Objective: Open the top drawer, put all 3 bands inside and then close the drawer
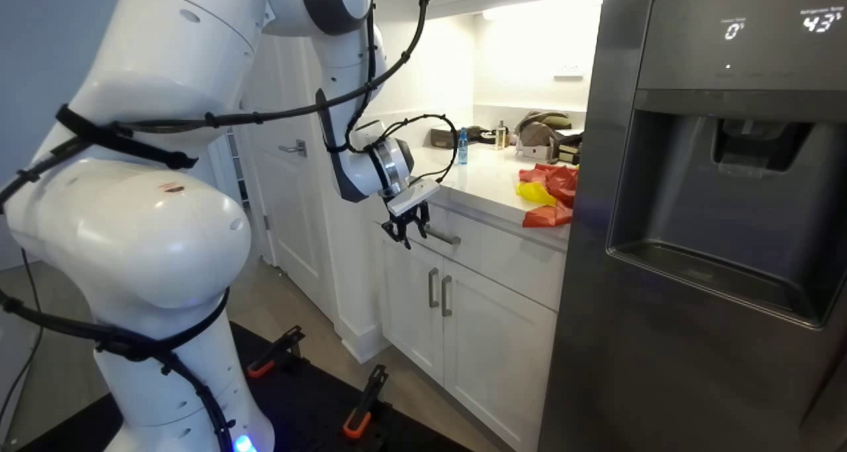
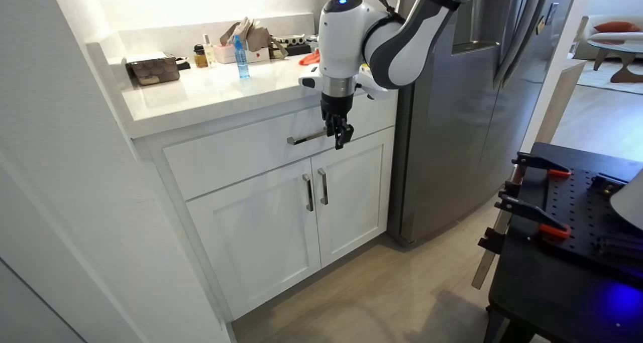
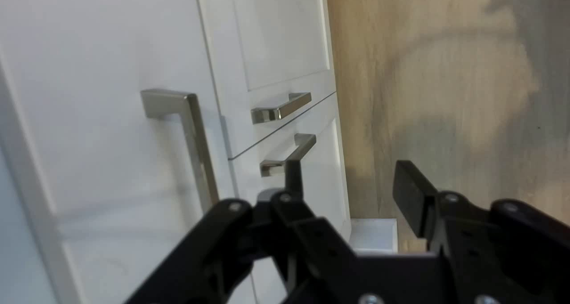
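The top drawer (image 1: 506, 260) is shut in both exterior views (image 2: 236, 154); its front also shows in the wrist view (image 3: 107, 59). Its silver bar handle (image 2: 306, 138) shows in the wrist view (image 3: 196, 135), left of both fingers. My gripper (image 1: 415, 239) is open and empty, pointing down in front of the drawer near one end of the handle. In the wrist view my gripper (image 3: 347, 175) has its fingers wide apart, with no handle between them. The red/orange bands (image 1: 559, 180) and the yellow band (image 1: 537, 192) lie bunched on the counter; the arm mostly hides them in an exterior view (image 2: 310, 58).
Two white cabinet doors (image 2: 261, 237) with vertical handles (image 2: 308, 192) are below the drawer. The counter (image 2: 201, 92) holds a blue bottle (image 2: 241, 58), a brown box (image 2: 154, 71) and bags. A dark fridge (image 1: 688, 346) stands beside the cabinet.
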You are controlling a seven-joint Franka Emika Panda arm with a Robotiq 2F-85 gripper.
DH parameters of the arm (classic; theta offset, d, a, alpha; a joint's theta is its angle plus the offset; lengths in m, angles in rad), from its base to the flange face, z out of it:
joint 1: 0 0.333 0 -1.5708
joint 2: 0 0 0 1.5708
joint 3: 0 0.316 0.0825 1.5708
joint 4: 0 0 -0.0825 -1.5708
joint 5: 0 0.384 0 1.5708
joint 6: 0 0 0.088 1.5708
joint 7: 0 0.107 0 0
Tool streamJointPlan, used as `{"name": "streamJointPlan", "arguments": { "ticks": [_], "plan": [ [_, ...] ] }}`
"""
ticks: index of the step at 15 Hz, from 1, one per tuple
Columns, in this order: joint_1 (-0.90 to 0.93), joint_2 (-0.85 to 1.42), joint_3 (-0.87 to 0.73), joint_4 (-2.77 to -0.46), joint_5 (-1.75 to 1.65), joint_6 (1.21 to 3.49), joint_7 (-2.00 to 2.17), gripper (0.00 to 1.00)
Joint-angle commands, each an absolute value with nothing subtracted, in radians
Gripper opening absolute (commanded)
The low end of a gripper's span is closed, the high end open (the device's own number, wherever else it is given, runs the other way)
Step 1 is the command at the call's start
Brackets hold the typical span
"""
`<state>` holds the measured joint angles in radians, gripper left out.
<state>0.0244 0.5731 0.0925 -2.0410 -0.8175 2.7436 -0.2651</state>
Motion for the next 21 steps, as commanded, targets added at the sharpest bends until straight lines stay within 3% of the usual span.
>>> {"name": "streamJointPlan", "arguments": {
  "ticks": [1,3,21],
  "plan": [
    [0.033,0.549,0.088,-2.022,-0.789,2.767,-0.344,0.90],
    [0.058,0.568,0.051,-2.001,-0.832,2.798,-0.324,1.00],
    [0.176,0.814,-0.175,-1.809,-1.115,3.002,-0.071,1.00]
  ]
}}
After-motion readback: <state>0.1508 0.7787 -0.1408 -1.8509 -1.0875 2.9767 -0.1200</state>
